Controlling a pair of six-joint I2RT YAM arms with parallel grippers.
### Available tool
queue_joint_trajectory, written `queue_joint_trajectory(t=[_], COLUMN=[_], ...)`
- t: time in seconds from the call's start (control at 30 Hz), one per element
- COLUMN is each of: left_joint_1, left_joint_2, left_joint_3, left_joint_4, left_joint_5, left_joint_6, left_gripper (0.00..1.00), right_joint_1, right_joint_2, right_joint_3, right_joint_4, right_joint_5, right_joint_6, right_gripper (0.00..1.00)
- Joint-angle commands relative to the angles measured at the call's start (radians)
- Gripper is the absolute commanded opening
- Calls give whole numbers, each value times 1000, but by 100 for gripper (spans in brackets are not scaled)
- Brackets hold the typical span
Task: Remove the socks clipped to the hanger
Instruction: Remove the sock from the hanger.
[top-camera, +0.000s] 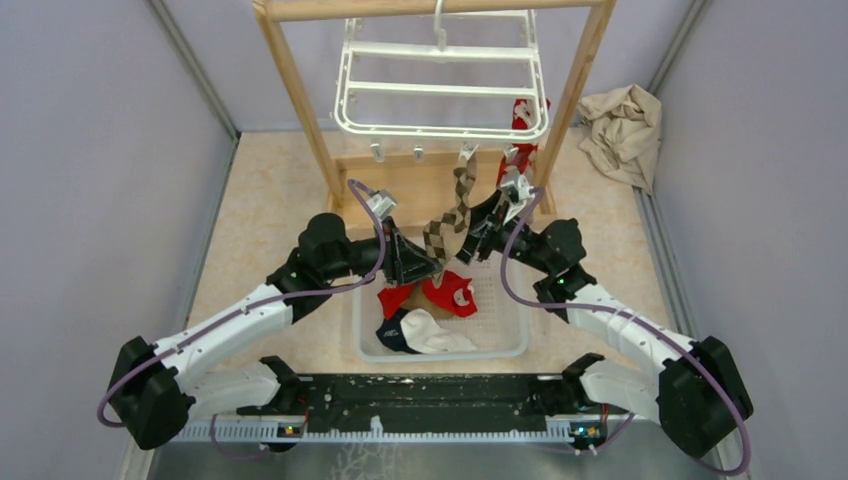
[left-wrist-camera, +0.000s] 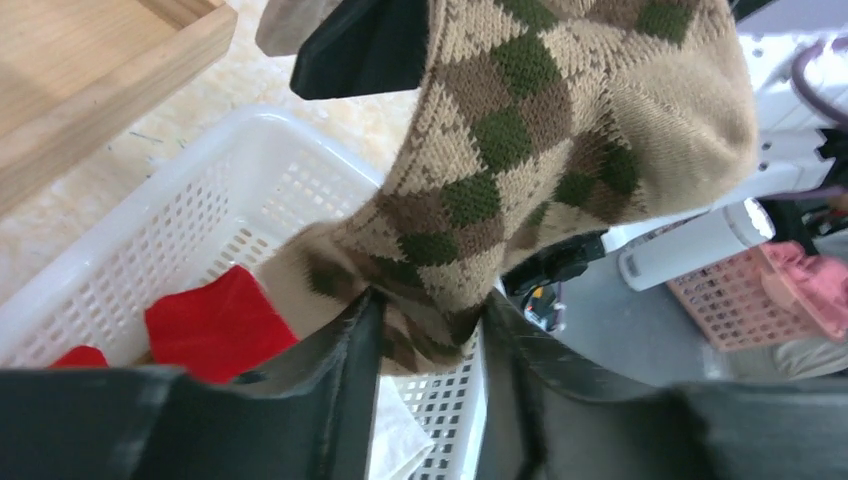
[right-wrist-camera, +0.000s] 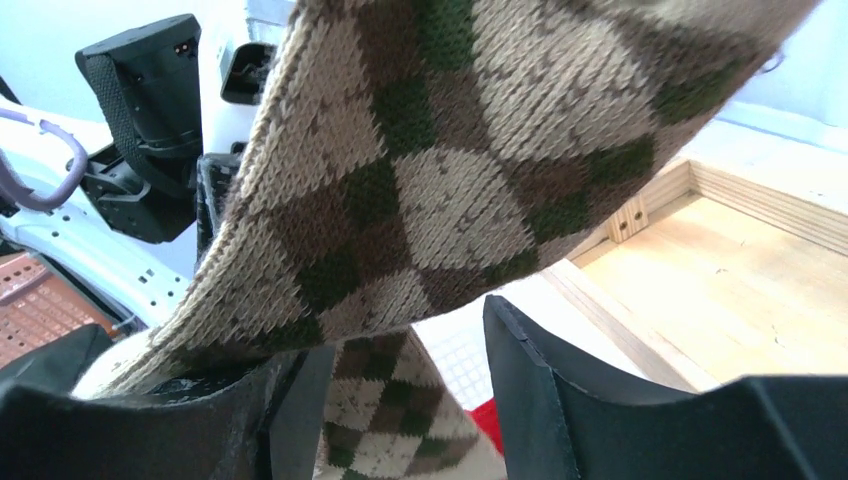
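The white hanger hangs by its hook from the wooden frame. A tan argyle sock hangs from one of its front clips, and a red sock with white trim is clipped at the right end. My left gripper is closing on the argyle sock's lower end; in the left wrist view the sock is not yet pinched at my left gripper. My right gripper is open beside the same sock. In the right wrist view the sock drapes over the right gripper.
A white perforated basket lies between the arms and holds red socks, a navy one and a cream one. The wooden frame and its base tray stand behind. A beige cloth lies at the back right.
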Motion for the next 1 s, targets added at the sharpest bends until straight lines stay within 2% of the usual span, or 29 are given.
queue_joint_trajectory(t=[0.0, 0.07, 0.1, 0.13, 0.43, 0.57, 0.97], left_joint_1=[-6, -6, -6, -6, -6, -6, -6], left_joint_2=[-19, -26, -30, -35, -101, -118, -113], left_joint_3=[27, 30, 33, 33, 38, 42, 49], left_joint_4=[36, 34, 33, 30, -3, 0, 31], left_joint_5=[60, 70, 74, 77, 52, 38, -27], left_joint_6=[-10, -17, -20, -23, -37, -50, -100], left_gripper=[31, 9, 1, 0, 0, 0, 3], right_joint_1=[13, 13, 12, 12, 13, 13, 13], right_joint_2=[-48, -65, -79, -91, -200, -251, -399], right_joint_3=[83, 92, 91, 88, 14, -33, -127], right_joint_4=[-97, -180, -223, -255, -433, -421, -335], right_joint_5=[43, 72, 88, 107, 210, 177, 1], right_joint_6=[-32, -57, -68, -79, -120, -103, -47], right_gripper=[56, 56, 56, 56, 59, 65, 66])
